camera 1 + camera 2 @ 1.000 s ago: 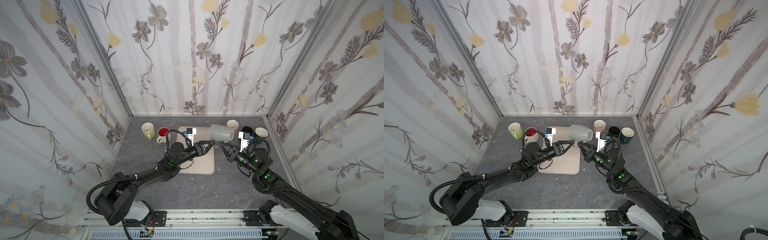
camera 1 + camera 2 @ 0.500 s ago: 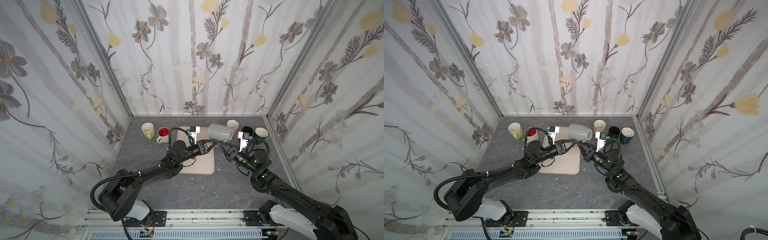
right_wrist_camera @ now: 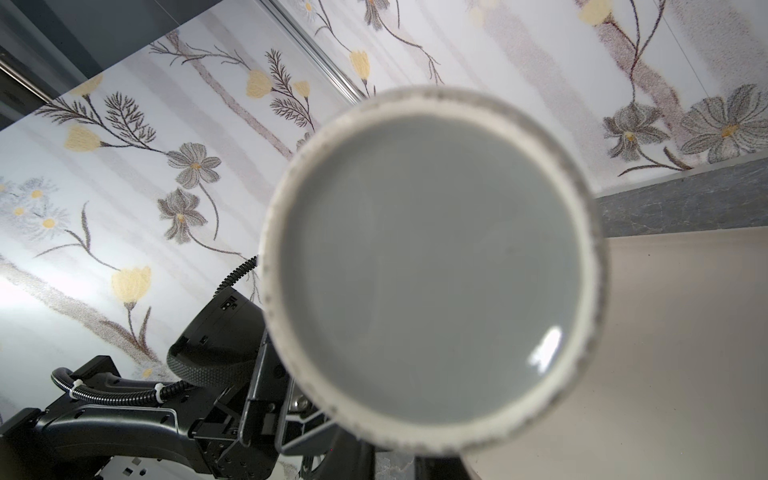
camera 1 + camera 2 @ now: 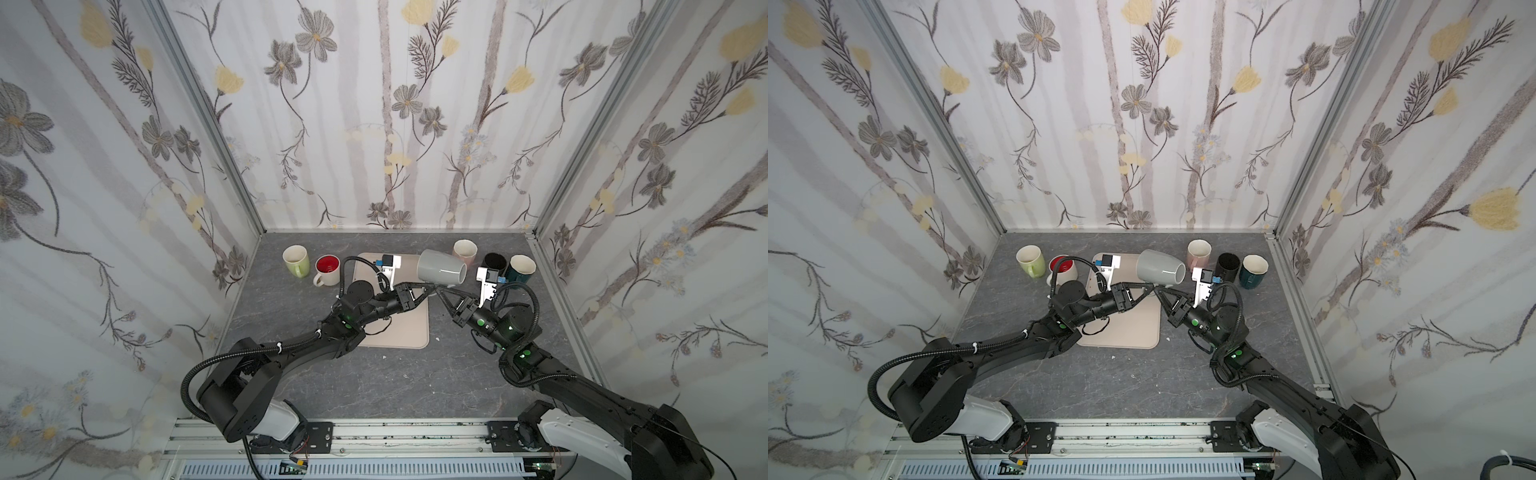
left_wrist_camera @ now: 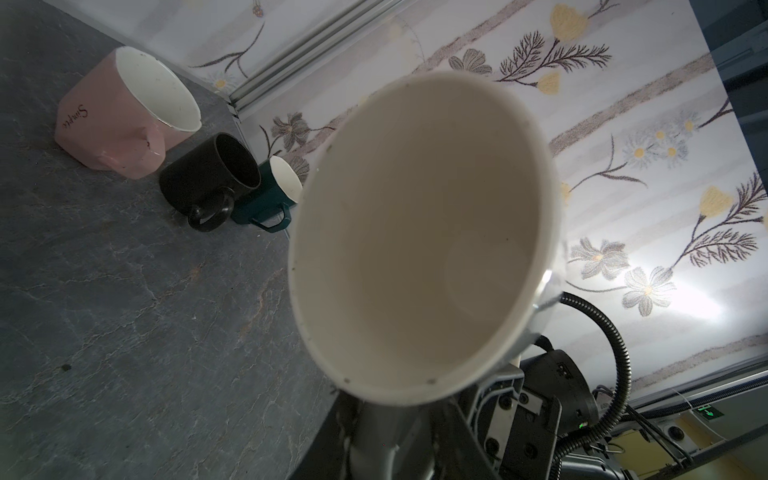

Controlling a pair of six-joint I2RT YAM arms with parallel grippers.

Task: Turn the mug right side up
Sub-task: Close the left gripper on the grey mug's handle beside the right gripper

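A grey mug [image 4: 440,269] [image 4: 1160,268] hangs on its side above the beige mat [image 4: 403,332], mouth toward the left. My right gripper [image 4: 442,292] [image 4: 1159,291] is shut on its handle from below. My left gripper [image 4: 430,286] [image 4: 1148,286] reaches in from the left, its fingers closed against the same handle. The left wrist view looks into the mug's white inside [image 5: 415,249], with the handle between the left gripper's [image 5: 386,419] dark fingers. The right wrist view faces the mug's grey base [image 3: 432,266]; the right gripper [image 3: 395,453] is mostly hidden under it.
Upright mugs stand along the back: a green mug [image 4: 296,261] and a red-lined mug [image 4: 328,270] on the left, a pink mug [image 4: 464,251], a black mug [image 4: 494,262] and a teal mug [image 4: 521,268] on the right. Patterned walls enclose three sides.
My left gripper has pushed further right under the mug and its jaws have narrowed onto the handle. The right gripper and the mug have stayed almost still.
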